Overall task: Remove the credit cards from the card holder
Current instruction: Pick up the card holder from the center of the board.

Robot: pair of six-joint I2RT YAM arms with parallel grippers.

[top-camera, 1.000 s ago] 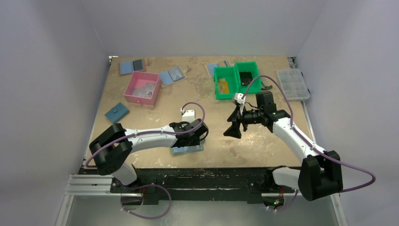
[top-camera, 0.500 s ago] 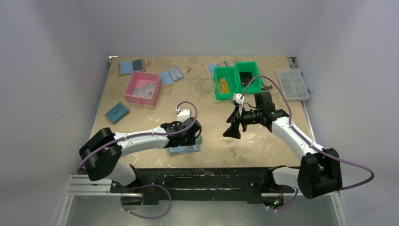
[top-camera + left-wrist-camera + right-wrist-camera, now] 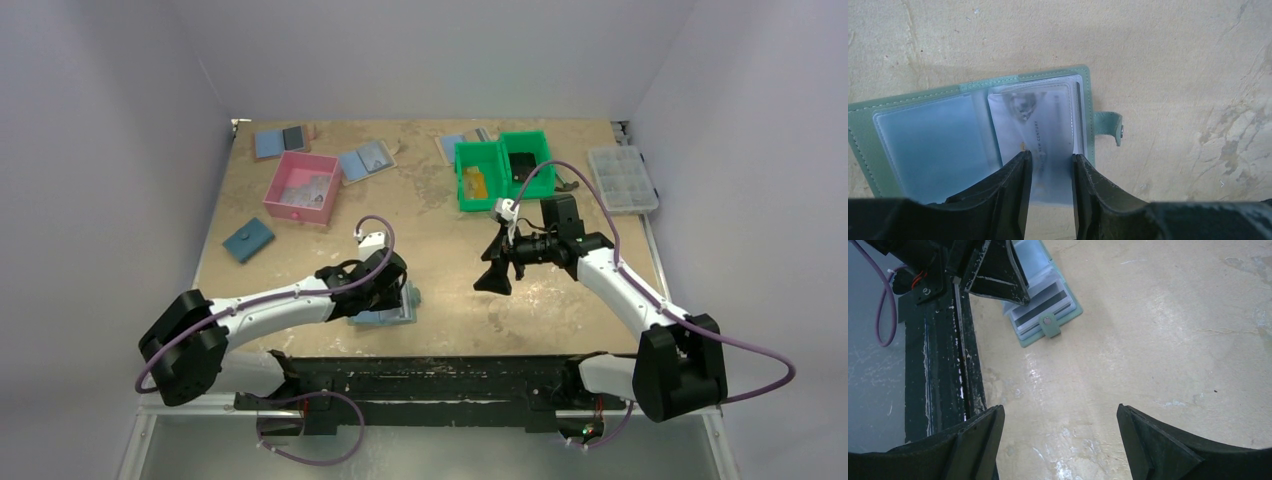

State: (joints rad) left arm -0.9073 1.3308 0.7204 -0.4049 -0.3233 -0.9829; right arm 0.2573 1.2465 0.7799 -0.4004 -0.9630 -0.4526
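The left gripper (image 3: 1051, 157) is low over the open card holder (image 3: 948, 145). Its jaws stand narrowly apart with a pale printed card (image 3: 1048, 125) in the gap between them. Whether they pinch the card or only straddle it, I cannot tell.

The card's long axis runs straight away from the gripper, across the holder. Its near end reaches past the holder's near edge. The holder lies flat and spread on the counter (image 3: 1173, 60). Its long axis runs left to right in the left wrist view, a little tilted, and its snap tab (image 3: 1110, 127) points right.

From above, the holder (image 3: 385, 317) sits near the front edge of the counter, left of centre, partly under the left gripper (image 3: 395, 295).

The right gripper (image 3: 495, 275) hangs well to the right of it with its jaws spread wide and nothing between them. In its own view the holder (image 3: 1045, 300) is up ahead, with the tab toward it.

Farther back stand a pink box (image 3: 300, 187), a green box (image 3: 502, 168) and a clear organiser (image 3: 622, 178).
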